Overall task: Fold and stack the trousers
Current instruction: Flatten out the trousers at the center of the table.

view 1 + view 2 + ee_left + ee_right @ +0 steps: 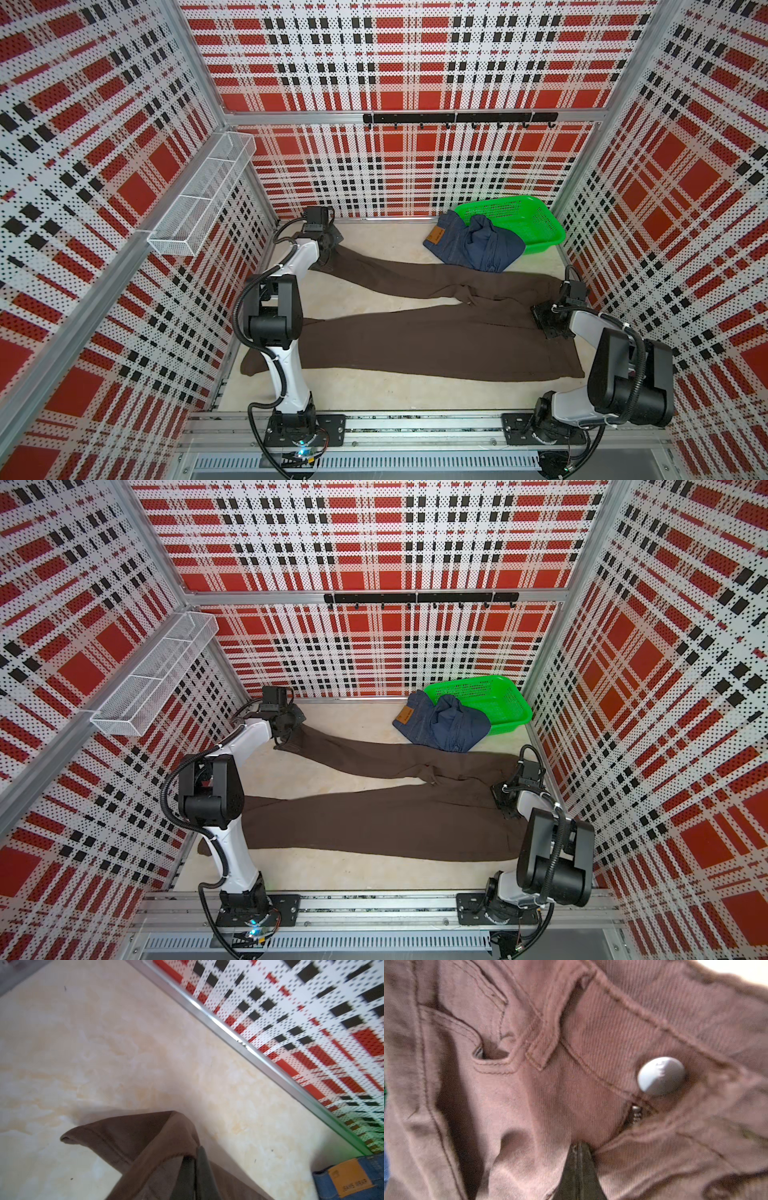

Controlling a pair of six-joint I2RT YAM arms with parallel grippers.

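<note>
The brown trousers (pixel 415 340) were seen spread across the surface (pixel 374 390), waist at the right jaws and both legs run out toward the left jaws. The left jaws were found closed, and the hem (pixel 128 1132) of the far leg (pixel 395 274) was pinched in them and lifted well clear of the surface, cloth draped over one finger. The right jaws were seen drawn together into a single dark wedge, with waist fabric bunched around the tips just below the button (pixel 661 1076) and beside the zip (pixel 636 1113); a grip on that cloth was judged likely. The near leg (pixel 415 349) was left flat, on the robot's side of the line between the two sets of jaws. The denim pair (pixel 478 245) was seen crumpled beyond the right jaws, half spilled from the green basket (pixel 532 220), its tan patch (pixel 351 1178) also caught off to one side of the left jaws. The step in hand was judged to be the first lengthwise fold of the brown pair. For the next move, the right jaws would need to open and take the far corner of the waist, with the left grip on the far leg kept firm and the cloth kept taut so that no wrinkle is trapped.
</note>
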